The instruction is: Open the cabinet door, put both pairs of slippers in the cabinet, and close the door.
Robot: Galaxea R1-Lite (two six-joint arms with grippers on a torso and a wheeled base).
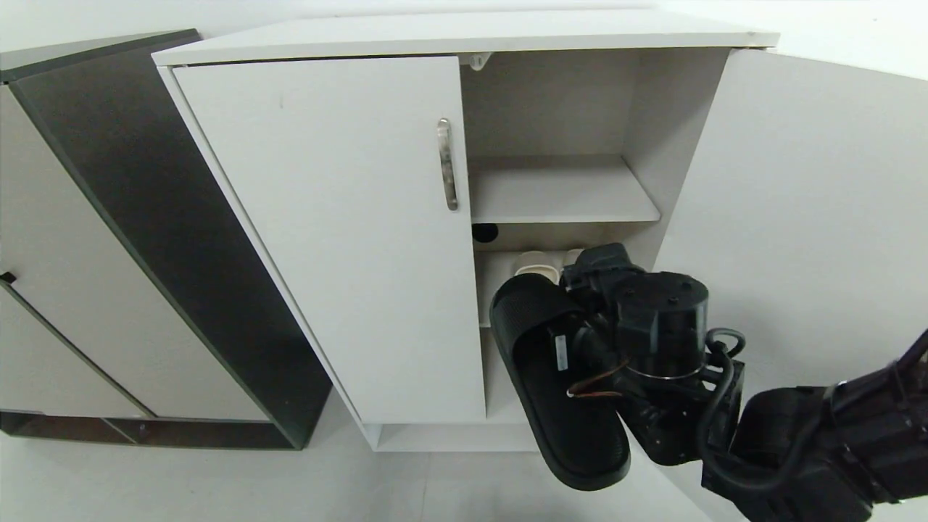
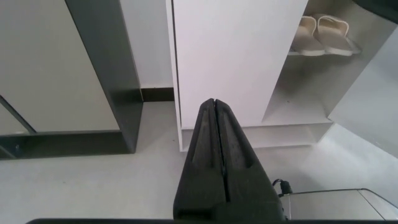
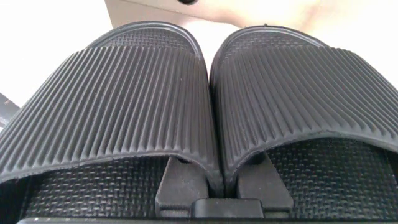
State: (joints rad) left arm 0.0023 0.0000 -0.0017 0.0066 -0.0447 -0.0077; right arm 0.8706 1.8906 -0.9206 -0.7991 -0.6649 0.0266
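- Head view: the tall white laminate cabinet (image 1: pixel 464 32) has its left door (image 1: pixel 326 239) shut, the slim metal handle (image 1: pixel 447 165) at that door's inner edge, and its right door (image 1: pixel 797 217) swung wide open.
- The right gripper (image 1: pixel 593 332) holds the pair of black ribbed rubber slippers (image 1: pixel 558 391) in front of the open half. Their toes point into the cabinet and their heels hang low, outside the opening.
- A pair of cream moulded slippers (image 1: pixel 540 264) already sits on a lower shelf inside, just behind the black toes. The bare upper shelf (image 1: pixel 562 192) is above them.
- Left wrist view: the left gripper (image 2: pixel 215 124) hangs with its fingers pressed together and nothing between them. It is over the pale floor (image 2: pixel 93 180), near the cabinet's foot and beside a dark grey cabinet (image 2: pixel 106 62).
- Right wrist view: the two black slippers lie side by side, and the right gripper is clamped on their touching inner walls, under the straps.
- Risk: the grip is only on those inner walls, so the drooping heels could twist the pair loose if a toe catches a shelf edge.
- Risk: pushed straight in at this height, the black toes would likely shove the cream pair back or jam against it.
- Risk: the forearm is close to the open door, so a sideways swing could knock it.
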